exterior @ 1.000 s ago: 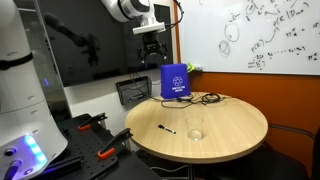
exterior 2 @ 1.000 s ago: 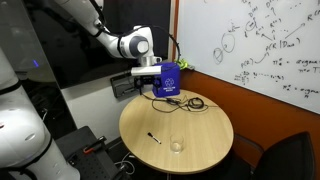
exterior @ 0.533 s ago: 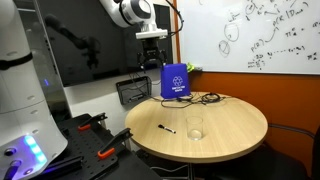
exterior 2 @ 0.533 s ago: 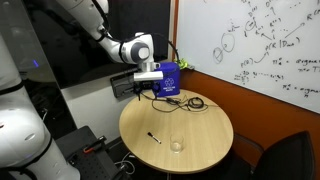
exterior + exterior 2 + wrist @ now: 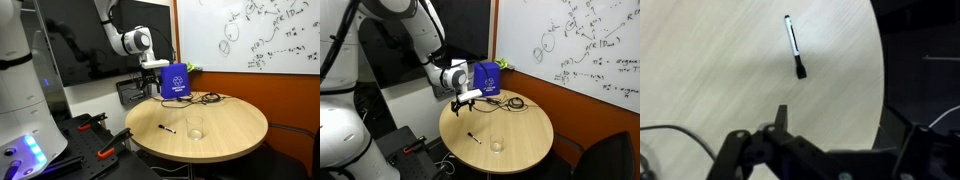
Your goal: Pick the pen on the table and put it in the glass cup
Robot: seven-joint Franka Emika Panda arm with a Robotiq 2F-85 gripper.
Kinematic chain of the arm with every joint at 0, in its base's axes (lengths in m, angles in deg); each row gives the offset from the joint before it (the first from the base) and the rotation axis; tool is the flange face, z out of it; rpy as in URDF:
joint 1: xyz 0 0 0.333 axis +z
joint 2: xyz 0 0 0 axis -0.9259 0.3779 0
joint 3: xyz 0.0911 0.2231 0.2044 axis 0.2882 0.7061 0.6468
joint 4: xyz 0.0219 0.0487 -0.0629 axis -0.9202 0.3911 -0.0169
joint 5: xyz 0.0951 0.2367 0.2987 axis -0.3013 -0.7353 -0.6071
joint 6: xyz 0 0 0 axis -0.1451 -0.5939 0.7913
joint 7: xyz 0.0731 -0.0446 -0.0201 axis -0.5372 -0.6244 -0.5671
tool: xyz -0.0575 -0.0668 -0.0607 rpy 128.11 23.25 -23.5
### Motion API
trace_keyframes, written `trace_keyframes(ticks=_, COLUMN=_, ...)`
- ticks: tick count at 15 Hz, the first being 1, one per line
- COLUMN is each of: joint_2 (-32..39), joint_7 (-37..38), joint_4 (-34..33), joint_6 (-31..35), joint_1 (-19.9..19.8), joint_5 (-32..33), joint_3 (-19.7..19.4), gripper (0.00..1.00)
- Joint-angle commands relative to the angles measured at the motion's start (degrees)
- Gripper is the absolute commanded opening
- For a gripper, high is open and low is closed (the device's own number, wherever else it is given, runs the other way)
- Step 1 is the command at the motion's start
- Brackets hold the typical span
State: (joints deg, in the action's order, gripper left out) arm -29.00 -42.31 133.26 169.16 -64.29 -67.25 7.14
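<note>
The pen (image 5: pixel 793 45) lies flat on the round wooden table (image 5: pixel 710 60), thin and pale with a black end. It also shows in both exterior views (image 5: pixel 167 128) (image 5: pixel 473 138). The clear glass cup (image 5: pixel 196 127) (image 5: pixel 497 146) stands upright just beside the pen; it is out of the wrist view. My gripper (image 5: pixel 152 78) (image 5: pixel 462 100) hangs above the table's rim, short of the pen and well above it. In the wrist view my gripper (image 5: pixel 840 125) is open and empty, with the pen ahead of the fingertips.
A blue box (image 5: pixel 175 80) (image 5: pixel 488 80) stands at the table's back edge with black cables (image 5: pixel 206 98) (image 5: pixel 510 102) beside it. A cable (image 5: pixel 670 135) crosses the lower left of the wrist view. A whiteboard is behind.
The arm has come almost straight down, closer to the pen. The pen and the cup have not moved.
</note>
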Motion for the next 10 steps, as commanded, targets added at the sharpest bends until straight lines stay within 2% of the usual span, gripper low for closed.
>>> trace_keyframes(ticks=1, joint_2=6.15, joint_7=-3.71, joint_4=-0.70, joint_6=6.07, joint_1=-1.70, joint_5=6.49, joint_3=0.49, gripper=1.00)
trace_keyframes(ticks=5, joint_2=14.18, joint_7=-4.41, joint_4=-3.54, joint_6=9.43, joint_1=-3.44, joint_5=10.13, joint_3=0.89, gripper=1.00)
trace_keyframes(ticks=7, joint_2=17.48, joint_7=-5.77, joint_4=-6.15, joint_6=10.09, joint_1=-5.39, joint_5=9.73, joint_3=2.35, gripper=1.00)
trace_keyframes(ticks=10, joint_2=21.33, joint_7=-6.97, joint_4=-10.71, joint_6=9.44, joint_1=-6.71, joint_5=9.53, joint_3=2.49, gripper=1.00)
